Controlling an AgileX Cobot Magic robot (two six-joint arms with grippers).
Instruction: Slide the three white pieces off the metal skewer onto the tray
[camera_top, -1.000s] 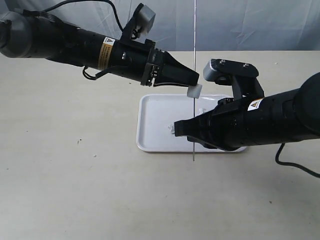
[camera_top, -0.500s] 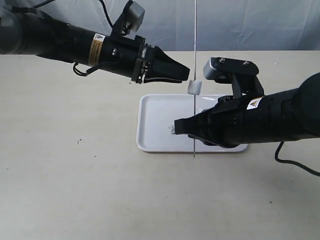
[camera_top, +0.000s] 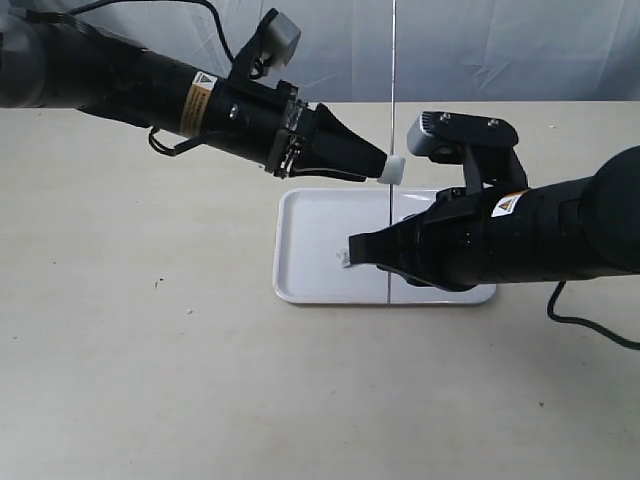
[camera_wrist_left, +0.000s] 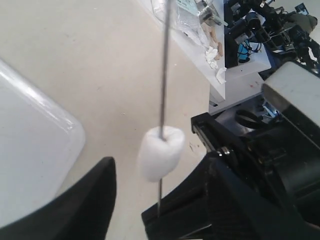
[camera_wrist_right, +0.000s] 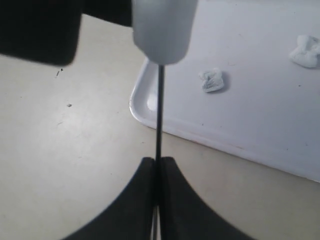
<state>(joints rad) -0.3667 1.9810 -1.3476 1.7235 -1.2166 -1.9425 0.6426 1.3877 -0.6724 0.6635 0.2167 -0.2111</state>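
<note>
The metal skewer (camera_top: 391, 110) stands upright over the tray (camera_top: 320, 230), pinched near its lower end by my shut right gripper (camera_top: 385, 255) (camera_wrist_right: 158, 165). One white piece (camera_top: 392, 170) (camera_wrist_left: 160, 152) (camera_wrist_right: 162, 30) is still threaded on the skewer. My left gripper (camera_top: 381, 168) (camera_wrist_left: 159, 172) is open, one finger on each side of that piece, with gaps showing. Two more white pieces (camera_wrist_right: 212, 80) (camera_wrist_right: 306, 50) lie on the tray (camera_wrist_right: 260, 110); one of them (camera_top: 345, 258) shows in the exterior view beside the right fingers.
The tray (camera_wrist_left: 30, 140) rests on a beige table (camera_top: 150, 380). A grey camera housing (camera_top: 460, 135) rides on the right arm just behind the skewer. Benches with lab equipment (camera_wrist_left: 260, 30) stand beyond the table.
The left gripper drew back up and left from the threaded piece, then returned with its tips at it. The skewer and piece rose slightly. The right arm barely moved.
</note>
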